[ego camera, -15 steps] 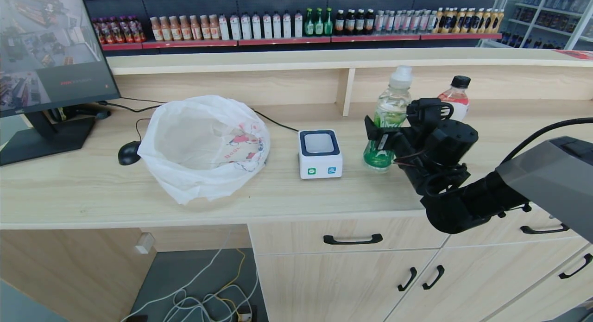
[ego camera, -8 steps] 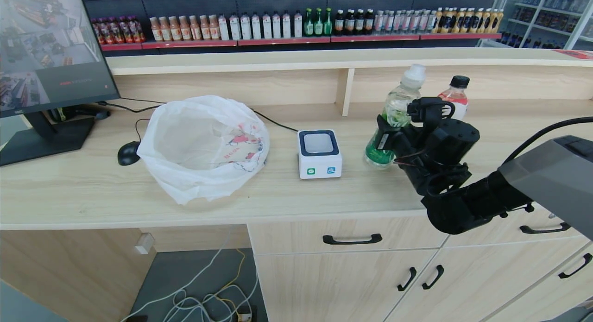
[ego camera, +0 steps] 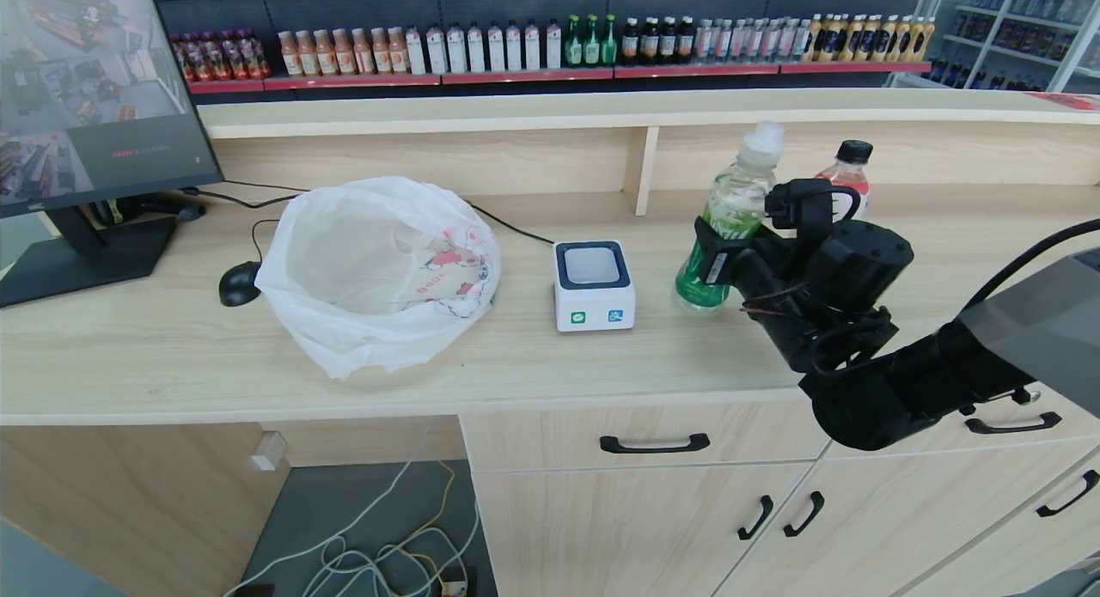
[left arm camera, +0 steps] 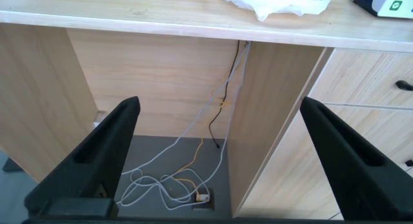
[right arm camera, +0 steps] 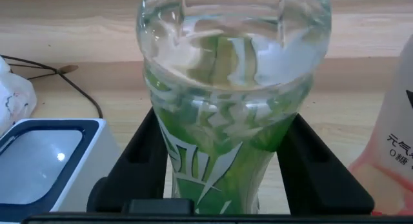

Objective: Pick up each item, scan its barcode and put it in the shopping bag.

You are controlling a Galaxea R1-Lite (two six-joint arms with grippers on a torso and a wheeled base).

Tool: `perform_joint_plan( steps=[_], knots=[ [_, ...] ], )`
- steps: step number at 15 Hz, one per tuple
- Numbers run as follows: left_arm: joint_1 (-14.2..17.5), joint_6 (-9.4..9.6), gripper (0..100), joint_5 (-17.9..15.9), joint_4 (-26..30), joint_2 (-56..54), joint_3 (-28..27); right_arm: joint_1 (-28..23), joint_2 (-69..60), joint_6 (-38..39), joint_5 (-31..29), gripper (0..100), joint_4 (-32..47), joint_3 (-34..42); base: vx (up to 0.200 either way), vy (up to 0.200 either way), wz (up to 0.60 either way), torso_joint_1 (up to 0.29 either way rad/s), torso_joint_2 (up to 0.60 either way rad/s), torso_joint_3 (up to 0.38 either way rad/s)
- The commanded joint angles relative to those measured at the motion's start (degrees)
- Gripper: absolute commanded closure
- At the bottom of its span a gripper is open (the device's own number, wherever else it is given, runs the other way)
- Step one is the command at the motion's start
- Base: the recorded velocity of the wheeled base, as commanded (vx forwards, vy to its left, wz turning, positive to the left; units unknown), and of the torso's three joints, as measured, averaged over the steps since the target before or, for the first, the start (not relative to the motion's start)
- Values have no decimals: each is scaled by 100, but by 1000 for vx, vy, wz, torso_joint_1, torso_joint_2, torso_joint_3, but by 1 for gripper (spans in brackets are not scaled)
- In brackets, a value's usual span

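A clear bottle with a green label and white cap leans slightly, its base at the counter just right of the white scanner box. My right gripper is shut on its lower body; the black fingers press both sides of the green bottle. A second bottle with a black cap stands behind it, and shows pale pink to the right. The white shopping bag sits open left of the scanner. My left gripper hangs open in front of the counter edge.
A monitor and a black mouse sit at the counter's left. A raised ledge with an upright divider runs along the back. Drawers with black handles are below; cables lie on the floor.
The green bottle stood upright a second ago; now it leans with its cap to the right. My right arm has shifted a little to the right with it.
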Motion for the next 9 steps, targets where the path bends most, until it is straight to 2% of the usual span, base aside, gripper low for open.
perform_joint_plan(
  steps=[1,5,9],
  knots=[
    [1,-1,0,2,-9,0,0,58,-235,-2,51,100,-10,171,0,0,0,0,0,0],
    [1,-1,0,2,0,0,0,208,-534,-55,174,100,34,364,0,0,0,0,0,0],
    [1,-1,0,2,0,0,0,199,-323,-538,122,100,-968,373,0,0,0,0,0,0]
  ],
)
